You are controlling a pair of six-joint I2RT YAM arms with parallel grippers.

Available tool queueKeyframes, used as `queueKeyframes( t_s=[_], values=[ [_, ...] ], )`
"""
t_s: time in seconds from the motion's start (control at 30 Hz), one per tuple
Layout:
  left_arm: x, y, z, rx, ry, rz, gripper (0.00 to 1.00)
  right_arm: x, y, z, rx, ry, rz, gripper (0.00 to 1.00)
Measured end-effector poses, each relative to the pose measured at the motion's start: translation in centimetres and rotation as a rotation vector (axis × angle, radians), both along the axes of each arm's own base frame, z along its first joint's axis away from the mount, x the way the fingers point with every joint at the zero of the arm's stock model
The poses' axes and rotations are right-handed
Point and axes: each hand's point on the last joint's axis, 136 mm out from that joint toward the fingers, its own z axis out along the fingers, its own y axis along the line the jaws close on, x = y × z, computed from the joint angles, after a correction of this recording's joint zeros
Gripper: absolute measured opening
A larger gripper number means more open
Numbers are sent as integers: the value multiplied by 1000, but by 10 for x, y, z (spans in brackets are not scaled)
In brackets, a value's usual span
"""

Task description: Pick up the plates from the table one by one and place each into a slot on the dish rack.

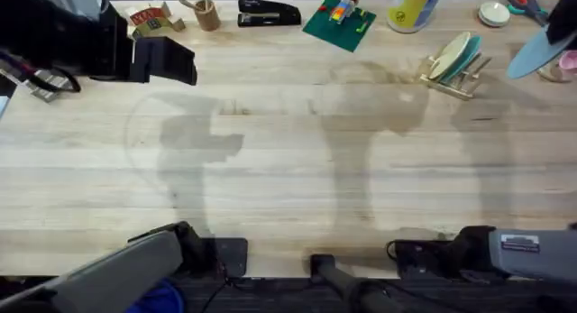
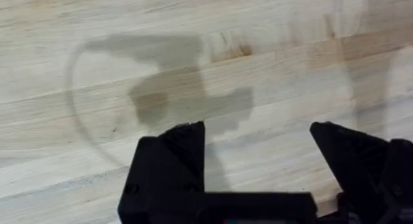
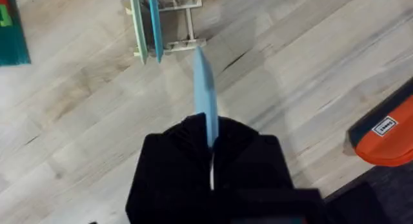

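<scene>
- Carrying the last plate over is the step in hand, by the look of it: a thin round light blue plastic plate (image 3: 205,98) is pinched edge-on in the right arm's black two-finger gripper (image 3: 210,143), jaws closed narrow on the rim, and held up in the air.
- From overhead, that plate is seen at the far right edge, tilted, just beside the small light-wood pegged dish rack (image 1: 453,71) and well above the pale planked wooden table (image 1: 288,169).
- Two plates are already parked upright in the rack, a cream round plastic plate (image 1: 448,56) and a teal round plastic plate (image 3: 153,25) right next to it. So most of the job looks done.
- In the right wrist view the held plate's edge is lined up roughly parallel with the racked ones, pointing at the free slots beside the teal one. That alignment should be kept.
- To do this bit well: the plate should be lowered slowly between two free pegs, kept vertical, and not let go until its bottom edge is felt seated on the slats. The rack is light, so a sideways nudge could probably shove it or knock the other plates over.
- The left arm's black gripper (image 2: 258,159) is spread wide with nothing in it, hanging over bare table at the far left, well out of the way.
</scene>
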Motion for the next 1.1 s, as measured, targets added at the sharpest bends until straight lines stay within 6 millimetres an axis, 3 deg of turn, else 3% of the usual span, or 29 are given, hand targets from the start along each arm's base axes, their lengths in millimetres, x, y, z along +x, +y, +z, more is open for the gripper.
queueKeyframes(
  t_s=[1.1],
  values=[
    [0,0,0,-1,2,0,995,27,-8,12,-39,-110,31,31]
  ],
)
